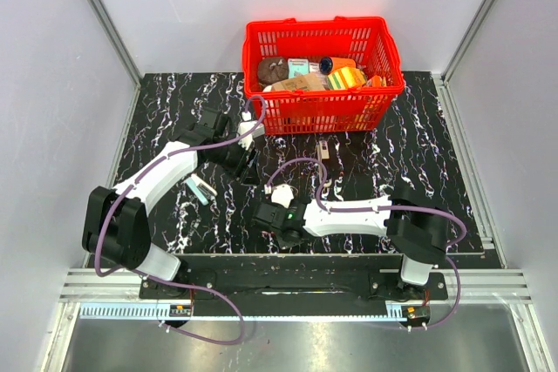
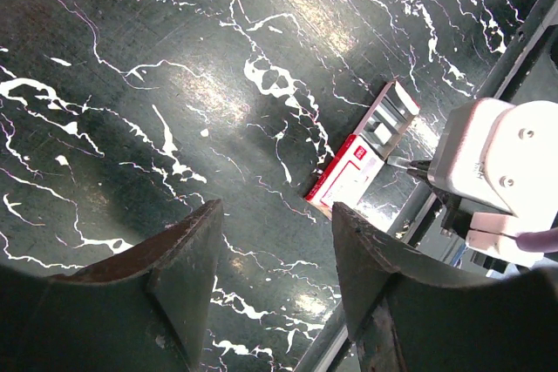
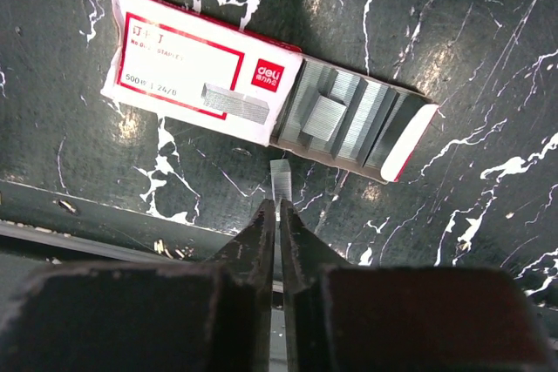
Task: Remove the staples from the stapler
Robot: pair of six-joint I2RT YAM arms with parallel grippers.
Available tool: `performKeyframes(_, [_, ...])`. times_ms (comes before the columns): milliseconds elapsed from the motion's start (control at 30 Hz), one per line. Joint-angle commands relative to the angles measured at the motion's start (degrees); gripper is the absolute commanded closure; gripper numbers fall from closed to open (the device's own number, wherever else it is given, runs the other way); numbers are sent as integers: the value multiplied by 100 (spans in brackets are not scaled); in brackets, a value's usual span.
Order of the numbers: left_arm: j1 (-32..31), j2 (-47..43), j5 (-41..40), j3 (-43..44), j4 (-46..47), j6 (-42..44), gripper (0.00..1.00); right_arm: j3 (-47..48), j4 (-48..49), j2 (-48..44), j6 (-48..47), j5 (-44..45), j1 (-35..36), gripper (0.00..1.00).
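Where visible, slim black stapler (image 1: 323,151)

The stapler (image 1: 323,152) is slim, black and elongated, with a pale silvery strip along it (too small in the overhead view to tell whether it is open). It lies flat on the dark marbled desk (image 1: 418,154), toward the far middle, its length running away from the arm bases. A short silvery strip of staples (image 3: 281,182) is pinched at its near end between the closed right fingers (image 3: 260,237), low over the desk.
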Motion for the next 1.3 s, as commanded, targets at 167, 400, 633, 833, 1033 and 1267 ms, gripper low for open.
performKeyframes(167, [62, -239, 165, 118, 7, 152, 43, 174, -112, -185, 18, 358, 18, 59])
performKeyframes(400, [89, -248, 165, 74, 7, 170, 43, 271, -121, -9, -35, 358, 9, 61])
performKeyframes(633, [106, -222, 192, 91, 7, 179, 43, 376, -130, 202, -105, 297, 9, 71])
performKeyframes(833, [124, -257, 200, 91, 7, 179, 43, 403, -174, 290, -97, 297, 9, 73])
performKeyframes(1033, [133, -275, 209, 56, 7, 179, 43, 254, -174, 36, 0, 411, 9, 75])
performKeyframes(1267, [133, -240, 236, 83, 7, 170, 43, 104, -121, -273, 71, 587, 9, 74])
